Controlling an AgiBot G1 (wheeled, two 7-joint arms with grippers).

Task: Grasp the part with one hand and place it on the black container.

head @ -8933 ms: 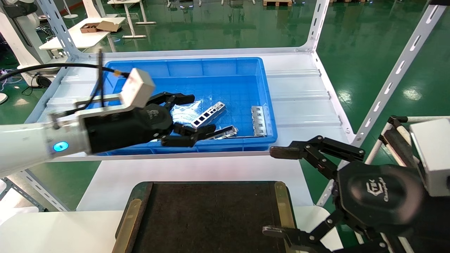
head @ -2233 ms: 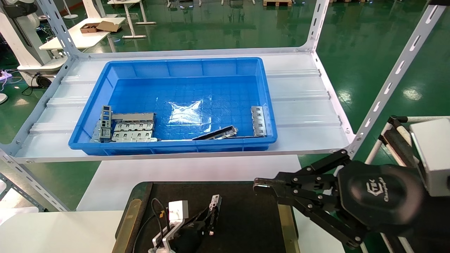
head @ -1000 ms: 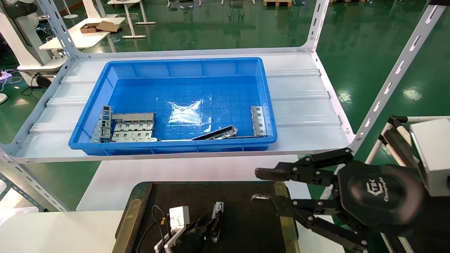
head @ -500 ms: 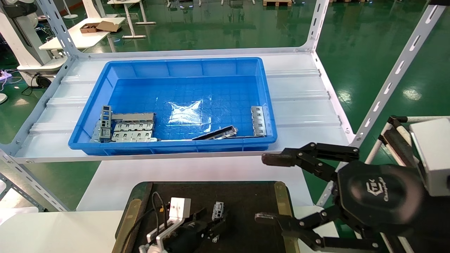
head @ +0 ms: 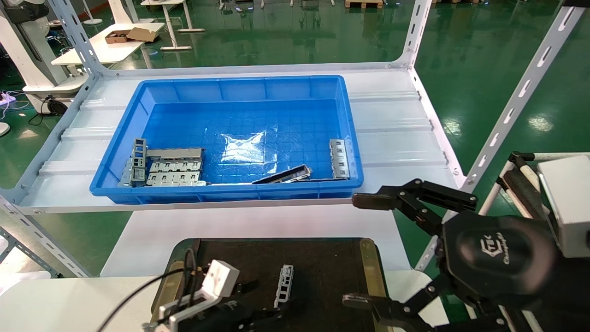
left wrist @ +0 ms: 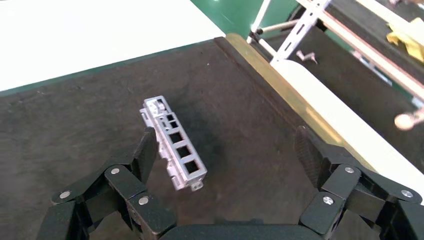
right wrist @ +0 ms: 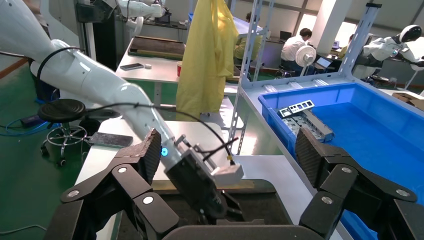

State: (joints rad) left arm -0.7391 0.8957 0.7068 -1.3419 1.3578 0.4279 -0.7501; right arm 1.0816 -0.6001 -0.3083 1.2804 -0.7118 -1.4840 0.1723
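The part (head: 284, 279), a slim silver strip with a row of rectangular cutouts, lies on the black container (head: 322, 263), a flat felt tray with brass side rims. My left gripper (head: 257, 300) is low over the tray's front, just left of the part, open and empty. In the left wrist view the part (left wrist: 173, 145) rests on the felt (left wrist: 240, 100) close beside one finger (left wrist: 146, 152), with a wide gap to the other finger. My right gripper (head: 359, 251) hangs open and empty past the tray's right rim.
A deep blue bin (head: 239, 87) stands on the white shelf behind the tray. It holds wider grey plates (head: 173, 166), a dark narrow strip (head: 283, 175) and another silver strip (head: 339, 158). White shelf posts (head: 507, 120) rise at the right.
My left gripper has opened, left the part lying on the black felt, and drawn back to the front left. My right gripper has gone from shut to wide open.
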